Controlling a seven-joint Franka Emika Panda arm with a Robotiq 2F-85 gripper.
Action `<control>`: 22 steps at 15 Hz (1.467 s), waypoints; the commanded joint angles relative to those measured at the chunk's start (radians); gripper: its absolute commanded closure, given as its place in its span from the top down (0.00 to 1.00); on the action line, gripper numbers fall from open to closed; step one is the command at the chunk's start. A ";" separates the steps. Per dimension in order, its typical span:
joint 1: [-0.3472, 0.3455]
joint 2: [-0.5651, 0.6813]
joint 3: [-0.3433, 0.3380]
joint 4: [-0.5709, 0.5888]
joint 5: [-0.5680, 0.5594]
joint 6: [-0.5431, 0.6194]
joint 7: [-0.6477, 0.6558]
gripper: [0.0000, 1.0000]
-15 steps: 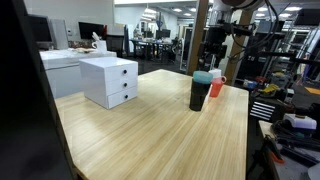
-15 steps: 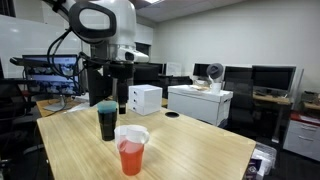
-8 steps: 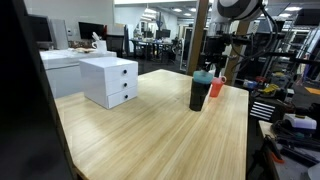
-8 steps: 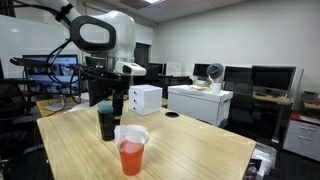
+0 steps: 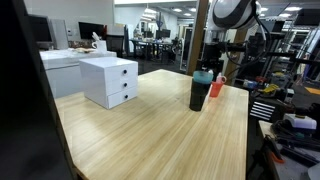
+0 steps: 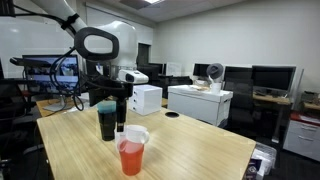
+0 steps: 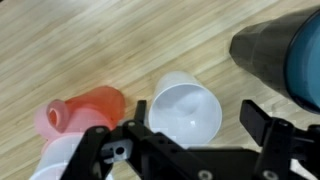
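Note:
In the wrist view my gripper is open, with its fingers on either side of a white empty cup seen from above, not touching it. A red translucent cup lies just left of it. At the upper right stands a black tumbler with a teal lid. In both exterior views the gripper hangs low over the wooden table. It is right by the tumbler and a red cup with a white cup in it.
A white three-drawer unit stands further along the table. A small dark disc lies near it. A white cabinet stands beyond the table edge. Office desks and monitors fill the background.
The arm has come down, bringing the open gripper lower beside the tumbler. The cups and tumbler have not moved.

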 commanded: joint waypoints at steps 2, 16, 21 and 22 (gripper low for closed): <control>0.003 0.055 0.004 0.026 0.033 0.043 0.018 0.94; 0.007 0.118 0.005 0.044 0.030 0.044 0.019 0.53; 0.011 0.092 0.004 0.058 0.012 0.014 0.032 0.35; 0.012 0.086 0.004 0.064 0.007 0.001 0.035 0.31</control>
